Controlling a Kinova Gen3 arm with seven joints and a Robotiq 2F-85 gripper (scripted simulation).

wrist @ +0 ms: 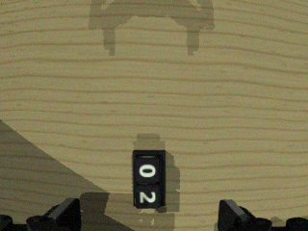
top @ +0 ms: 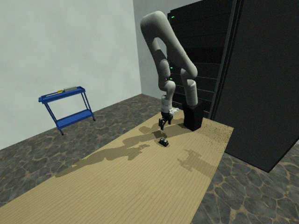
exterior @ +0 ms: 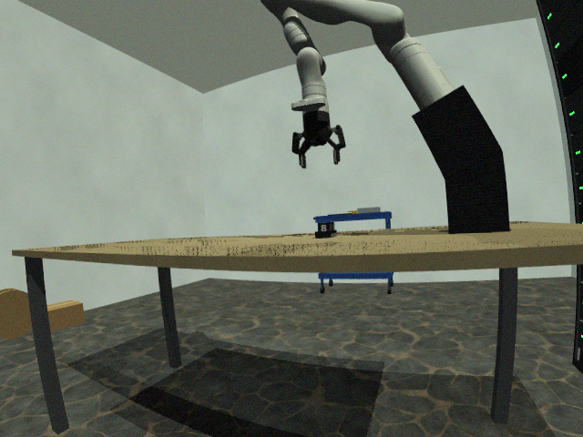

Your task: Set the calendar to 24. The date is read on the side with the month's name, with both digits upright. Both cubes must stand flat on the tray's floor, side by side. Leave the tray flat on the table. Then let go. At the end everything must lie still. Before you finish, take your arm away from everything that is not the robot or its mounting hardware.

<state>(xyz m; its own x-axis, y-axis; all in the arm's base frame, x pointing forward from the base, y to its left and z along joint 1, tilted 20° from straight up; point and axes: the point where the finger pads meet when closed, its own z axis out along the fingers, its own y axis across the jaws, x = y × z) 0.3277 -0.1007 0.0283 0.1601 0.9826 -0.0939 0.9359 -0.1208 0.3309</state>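
Observation:
The small black tray (top: 161, 143) (exterior: 324, 234) (wrist: 164, 180) stands on the table. Two black cubes sit in it side by side. In the wrist view, one cube (wrist: 146, 170) shows a white 0 on top and the other cube (wrist: 146, 196), nearer the image bottom, shows a 2 turned sideways. In the exterior view a cube face (exterior: 323, 228) shows an upright 8; I cannot tell which cube it belongs to. The month's name and the digits beside it are not readable. My gripper (top: 166, 125) (exterior: 320, 164) (wrist: 149, 216) is open and empty, well above the table.
The wooden table (top: 125, 188) (exterior: 235, 247) carries the arm's black pedestal (top: 192, 118) (exterior: 475, 188) beyond the tray in the top view. Arm shadows cross the table top. A blue cart (top: 74, 118) and a dark rack (top: 260, 84) stand off the table.

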